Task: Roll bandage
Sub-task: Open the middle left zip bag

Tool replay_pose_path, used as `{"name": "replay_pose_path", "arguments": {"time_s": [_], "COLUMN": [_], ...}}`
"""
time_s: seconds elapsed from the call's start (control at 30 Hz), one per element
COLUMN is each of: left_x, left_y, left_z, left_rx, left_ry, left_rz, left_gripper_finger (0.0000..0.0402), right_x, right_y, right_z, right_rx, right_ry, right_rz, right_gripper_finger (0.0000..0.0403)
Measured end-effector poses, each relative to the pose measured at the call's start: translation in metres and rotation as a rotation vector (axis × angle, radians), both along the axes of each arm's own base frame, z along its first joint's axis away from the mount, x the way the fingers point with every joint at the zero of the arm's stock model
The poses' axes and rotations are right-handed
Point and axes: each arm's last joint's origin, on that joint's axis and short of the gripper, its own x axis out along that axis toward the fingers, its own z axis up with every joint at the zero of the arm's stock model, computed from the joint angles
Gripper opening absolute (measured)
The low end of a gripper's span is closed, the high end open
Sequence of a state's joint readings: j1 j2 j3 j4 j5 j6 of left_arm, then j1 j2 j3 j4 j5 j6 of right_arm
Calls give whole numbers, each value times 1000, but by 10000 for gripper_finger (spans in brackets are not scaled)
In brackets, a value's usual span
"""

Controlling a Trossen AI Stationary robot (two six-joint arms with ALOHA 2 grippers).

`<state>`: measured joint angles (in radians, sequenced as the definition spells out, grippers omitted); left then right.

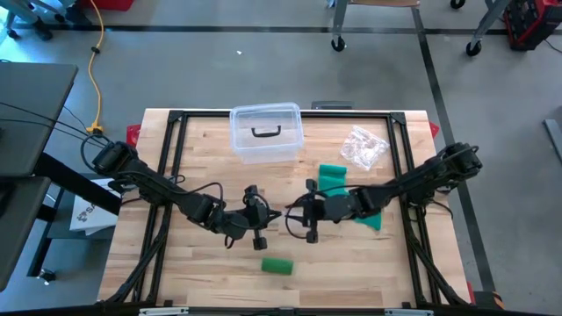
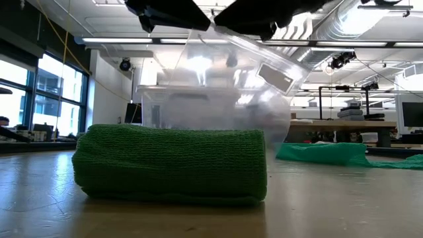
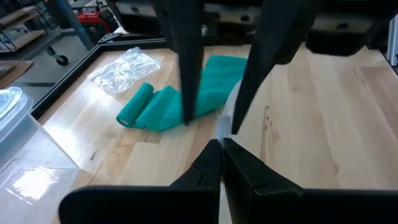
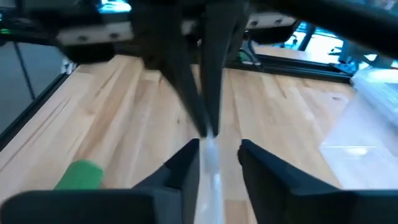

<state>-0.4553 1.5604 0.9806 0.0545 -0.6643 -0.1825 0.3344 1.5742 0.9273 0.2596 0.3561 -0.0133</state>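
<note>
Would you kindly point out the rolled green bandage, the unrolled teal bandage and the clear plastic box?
rolled green bandage (image 1: 277, 265), high view, middle of the roll.
unrolled teal bandage (image 1: 334, 178), high view, its folded upper end.
clear plastic box (image 1: 266, 149), high view, bare front wall.

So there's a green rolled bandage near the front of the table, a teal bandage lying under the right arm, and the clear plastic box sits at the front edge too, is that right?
Not quite. The clear plastic box sits at the back edge of the table, not the front; the high view shows it. The green rolled bandage is near the front, and the teal bandage lies under the right arm, as you said.
</note>
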Motion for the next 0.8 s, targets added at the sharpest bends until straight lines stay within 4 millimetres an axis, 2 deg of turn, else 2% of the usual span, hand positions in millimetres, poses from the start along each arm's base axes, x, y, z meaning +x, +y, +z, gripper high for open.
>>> {"name": "replay_pose_path", "arguments": {"time_s": [0.1,0.17,0.5,0.8], "left_x": [0,0,0,-1], "left_y": [0,0,0,-2], "left_z": [0,0,0,0], "left_rx": [-2,-2,-2,2], "left_ry": [-4,-4,-3,3], "left_rz": [0,0,-1,-6], "left_gripper_finger": [0,0,0,0], "right_x": [4,7,6,3], "right_y": [1,2,11,12], "right_z": [9,10,5,1], "right_rx": [-10,-34,-77,-83], "right_ry": [6,25,76,121], "right_rz": [-9,3,30,-13], "right_gripper_finger": [122,111,12,13]}}
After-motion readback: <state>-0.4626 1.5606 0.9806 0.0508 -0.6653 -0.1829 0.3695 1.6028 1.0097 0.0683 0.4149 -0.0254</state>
